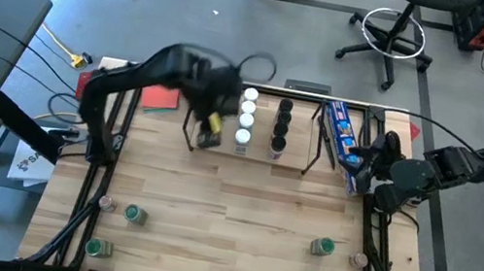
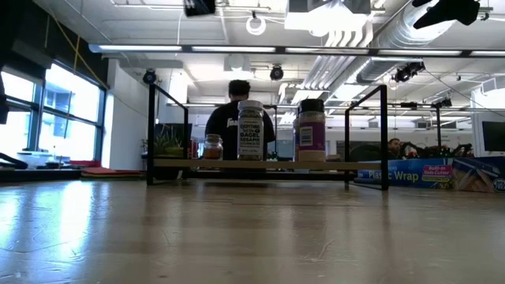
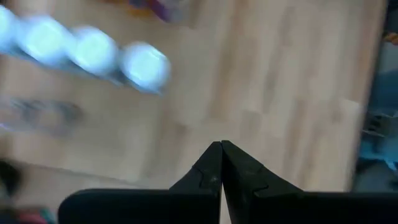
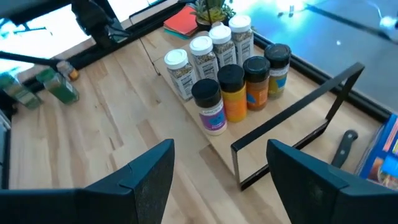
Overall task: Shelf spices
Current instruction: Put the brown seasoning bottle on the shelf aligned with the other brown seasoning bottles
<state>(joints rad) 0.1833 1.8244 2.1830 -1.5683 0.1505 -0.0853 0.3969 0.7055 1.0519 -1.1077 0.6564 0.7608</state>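
Spices (image 1: 247, 114) on wooden tabletop (image 1: 226, 231)

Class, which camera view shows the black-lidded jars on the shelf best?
The right wrist view: three black-lidded jars stand close, with labels showing. The high view gives only lids; the low view shows one from the front; the left wrist view shows only blurred white lids.

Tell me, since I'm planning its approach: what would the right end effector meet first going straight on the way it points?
Likely the thin black wire frame at the near end of the light-wood slanted shelf, before the black-lidded spice jars; depth is uncertain. The open right end effector holds nothing.
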